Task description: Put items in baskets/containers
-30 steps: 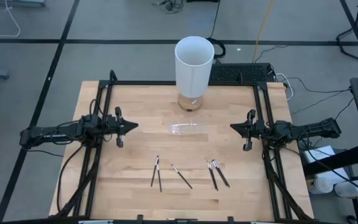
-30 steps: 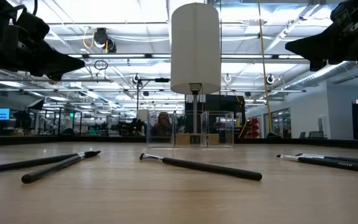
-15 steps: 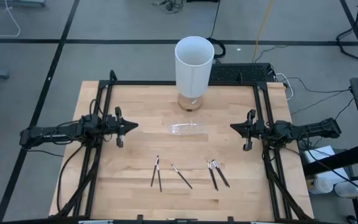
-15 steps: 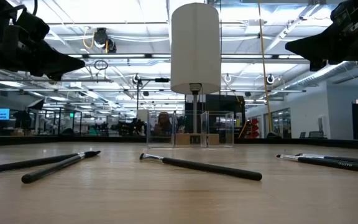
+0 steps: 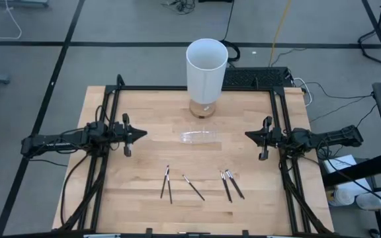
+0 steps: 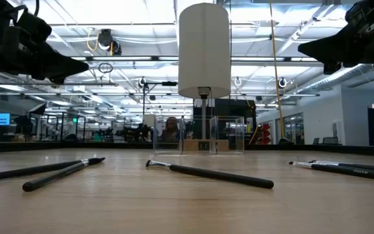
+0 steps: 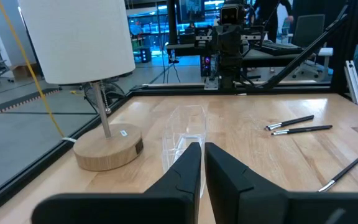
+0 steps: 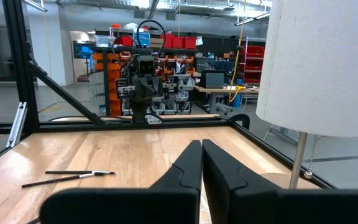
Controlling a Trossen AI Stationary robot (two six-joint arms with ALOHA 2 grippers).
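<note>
- Near the left edge of the surface (image 5: 144,211), mid-depth, the left tool (image 5: 142,134) hangs above the wood with nothing in it; its fingers are nearly pressed together, a thin gap showing in its wrist view.
- Opposite, near the right edge, the right tool (image 5: 249,135) mirrors it, fingers pressed fully together, also carrying nothing.
- Five sticks (image 5: 192,188) are countable, all flat toward the near edge: a pair left of centre, one single in the middle, a pair right of centre. None has been lifted.
- Clear container (image 5: 198,136) lies at the centre of the surface, between the two tools and just in front of the white cylinder lamp (image 5: 206,67) by the far edge. It looks to be upright; hard to confirm, being see-through.
- Judgement: the step in hand is the first pick.
- Spread the fingers before descending.
- Each pair lies nearly touching, so straddle one stick across its width to avoid dragging its neighbour.
- Sticks are very slim and flat on wood; come almost to the surface, close at mid-shaft.
- Risk: a stick rolling or tipping when pinched off-centre.
</note>
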